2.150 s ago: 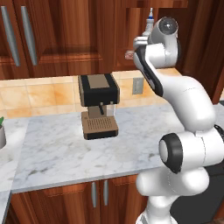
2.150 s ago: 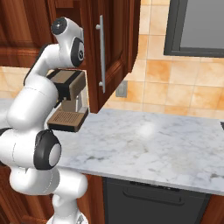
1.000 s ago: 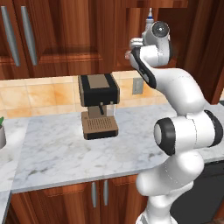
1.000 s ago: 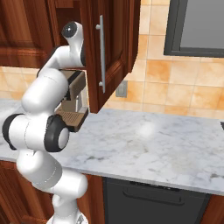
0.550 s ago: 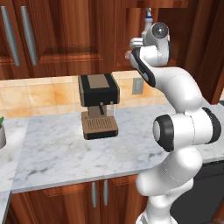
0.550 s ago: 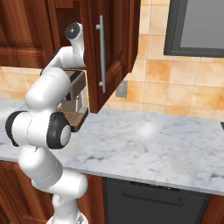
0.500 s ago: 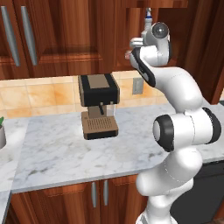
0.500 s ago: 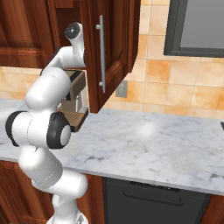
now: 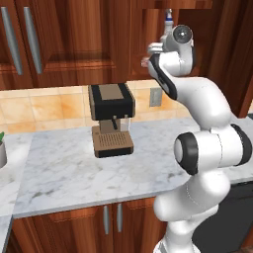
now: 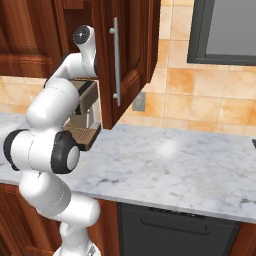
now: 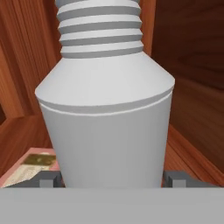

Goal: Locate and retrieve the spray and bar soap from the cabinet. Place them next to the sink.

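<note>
The spray (image 11: 105,127) is showing as a smooth pale grey cylinder that is tapering at a sloped shoulder into a ribbed neck, its top being cut off by the hand view's edge; in the left base view only its narrow blue-tipped nozzle (image 9: 168,16) is poking out above the arm's wrist. It is standing upright on the plain wooden shelf (image 11: 188,153) inside the reddish-brown cabinet (image 10: 132,55), whose door is hanging open. The fingers (image 11: 110,178) are standing wide, one grey tip (image 11: 47,178) on each side of the bottle's base and just beside it; whether they are pressing on it or only flanking it is hard to tell. The bar soap (image 11: 30,168) is lying flat on the shelf just beside the spray, near the left fingertip, a pinkish-white block with a reddish edge, partly hidden behind the bottle. Below, a boxy brown-and-black coffee machine (image 9: 111,118) is sitting toward the back edge of the veined white marble surface (image 9: 74,173), beneath glossy orange tiles (image 10: 200,100).
</note>
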You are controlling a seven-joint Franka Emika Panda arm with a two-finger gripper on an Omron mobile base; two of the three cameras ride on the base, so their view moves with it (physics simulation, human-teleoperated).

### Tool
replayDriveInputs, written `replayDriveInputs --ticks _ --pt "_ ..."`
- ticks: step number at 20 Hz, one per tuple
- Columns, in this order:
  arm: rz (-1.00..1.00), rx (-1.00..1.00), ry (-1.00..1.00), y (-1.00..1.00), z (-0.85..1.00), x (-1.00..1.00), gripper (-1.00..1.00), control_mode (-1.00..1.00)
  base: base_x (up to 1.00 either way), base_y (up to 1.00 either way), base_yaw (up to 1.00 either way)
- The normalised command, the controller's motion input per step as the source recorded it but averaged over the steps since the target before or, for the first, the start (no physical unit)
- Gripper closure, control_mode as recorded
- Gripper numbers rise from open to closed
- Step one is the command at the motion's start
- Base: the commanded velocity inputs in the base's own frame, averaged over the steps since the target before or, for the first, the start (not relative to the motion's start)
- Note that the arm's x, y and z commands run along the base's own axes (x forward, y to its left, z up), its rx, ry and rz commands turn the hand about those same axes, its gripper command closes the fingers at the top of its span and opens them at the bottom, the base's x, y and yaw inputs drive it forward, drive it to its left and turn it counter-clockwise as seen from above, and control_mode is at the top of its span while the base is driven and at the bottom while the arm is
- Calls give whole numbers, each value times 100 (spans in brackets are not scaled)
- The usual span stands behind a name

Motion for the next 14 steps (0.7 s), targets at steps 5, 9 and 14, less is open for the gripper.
replayDriveInputs --ticks 5,9,14 --pt "-3 2 0 6 -2 -39 100 -100 0 0 0" --pt "-3 3 0 8 -8 -53 100 -100 0 0 0" --pt "-3 5 0 3 -2 -70 100 -100 0 0 0"
